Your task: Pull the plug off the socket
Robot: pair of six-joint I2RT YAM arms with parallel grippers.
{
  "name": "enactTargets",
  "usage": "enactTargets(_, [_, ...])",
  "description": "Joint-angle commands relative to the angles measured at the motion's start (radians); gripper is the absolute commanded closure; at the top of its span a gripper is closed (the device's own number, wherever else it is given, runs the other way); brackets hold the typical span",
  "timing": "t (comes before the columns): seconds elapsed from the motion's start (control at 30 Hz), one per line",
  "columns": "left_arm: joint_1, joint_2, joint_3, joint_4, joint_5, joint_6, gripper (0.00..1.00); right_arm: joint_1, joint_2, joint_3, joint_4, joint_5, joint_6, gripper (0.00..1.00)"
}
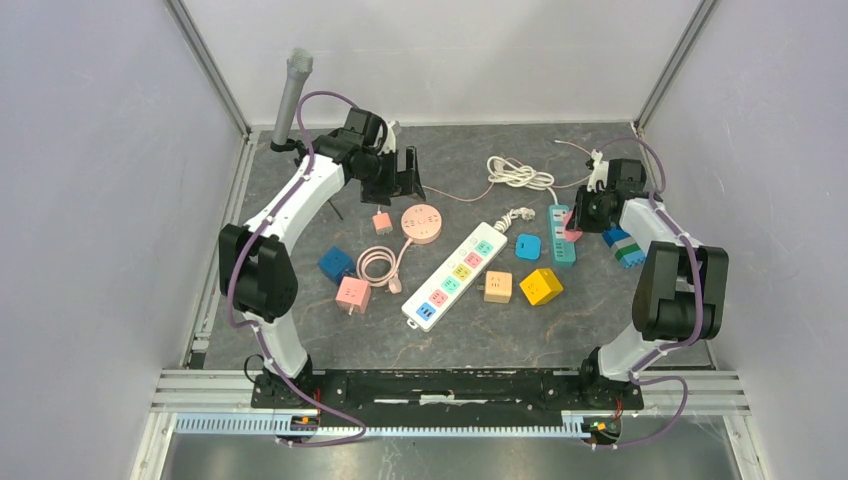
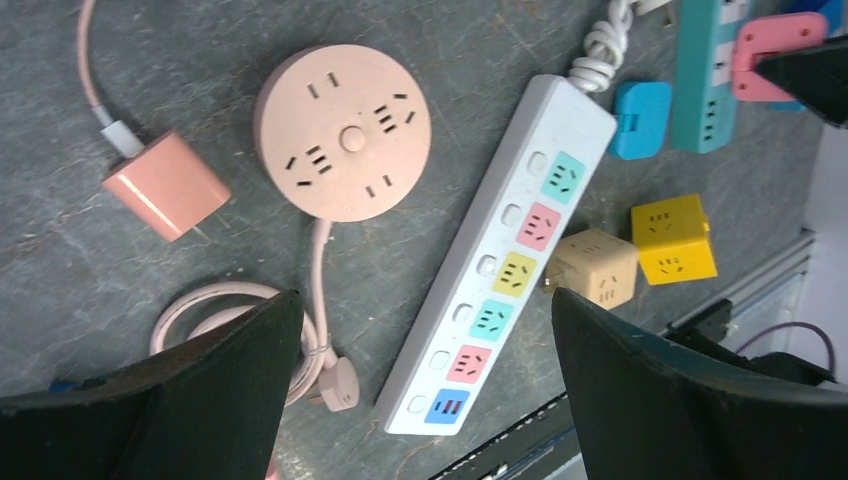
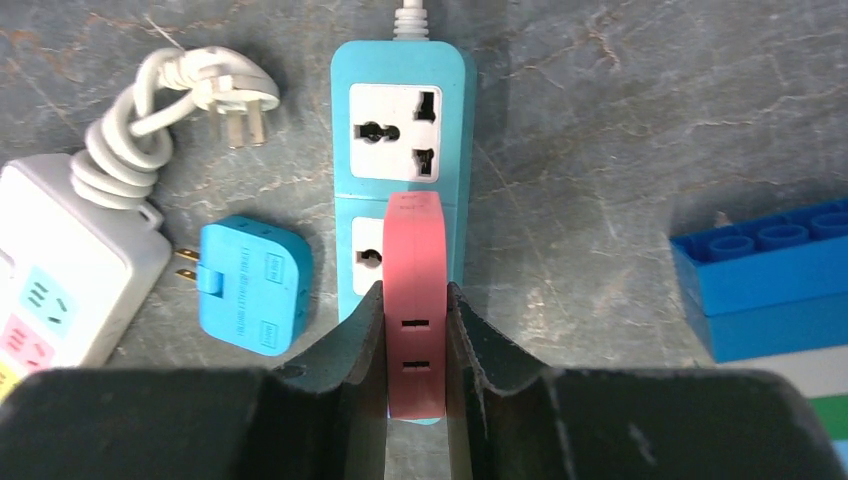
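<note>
Right gripper point(image 3: 415, 295) pinches the pink plug point(image 3: 413, 235) on the teal strip point(image 3: 400, 60), blue adapter point(image 3: 255, 285) beside its fingers; left gripper point(image 2: 425, 300) gapes.

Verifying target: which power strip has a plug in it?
The teal strip: a pink plug sits in it, held by the right claw. The white strip and round pink socket are bare.

Robot lab, white enclosure walls point(image 1: 90, 180), aluminium rail point(image 1: 200, 385)

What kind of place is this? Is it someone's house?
Probably a robot test booth, not a house: plain white walls box in a grey table, two robot arms are bolted to its edge, and power strips lie out, the right gripper pinching a pink plug.
</note>
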Motion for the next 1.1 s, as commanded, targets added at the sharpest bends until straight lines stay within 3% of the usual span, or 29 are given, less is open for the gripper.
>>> enactTargets(0.0, [0.004, -0.024, 0.008, 0.075, 0.098, -0.048, 0.01, 0.008, -0.008, -0.036, 0.075, -0.140, 0.097, 1.00])
enactTargets(0.37, [-0.009, 0.044, 0.048, 0.075, 0.148, -0.054, 0.04, 0.003, 0.061, -0.067, 0.114, -0.242, 0.274, 1.00])
enactTargets(0.5, [-0.024, 0.063, 0.047, 0.085, 0.159, -0.064, 0.05, 0.008, 0.019, -0.078, 0.153, -0.179, 0.240, 1.00])
enactTargets(0.6, [-0.045, 0.083, 0.050, 0.133, 0.200, -0.086, 0.06, 0.056, -0.013, -0.052, 0.122, -0.046, 0.181, 1.00])
enactTargets(0.83, [-0.155, 0.179, 0.087, 0.345, 0.267, -0.209, 0.08, 0.182, -0.076, -0.117, 0.142, 0.232, 0.304, 1.00])
enactTargets(0.97, [-0.230, 0.253, 0.103, 0.487, 0.255, -0.296, 0.08, 0.184, -0.085, -0.129, 0.138, 0.239, 0.329, 1.00])
enactTargets(1.07, [-0.283, 0.341, 0.149, 0.550, 0.257, -0.363, 0.16, 0.175, -0.093, -0.127, 0.144, 0.181, 0.331, 1.00])
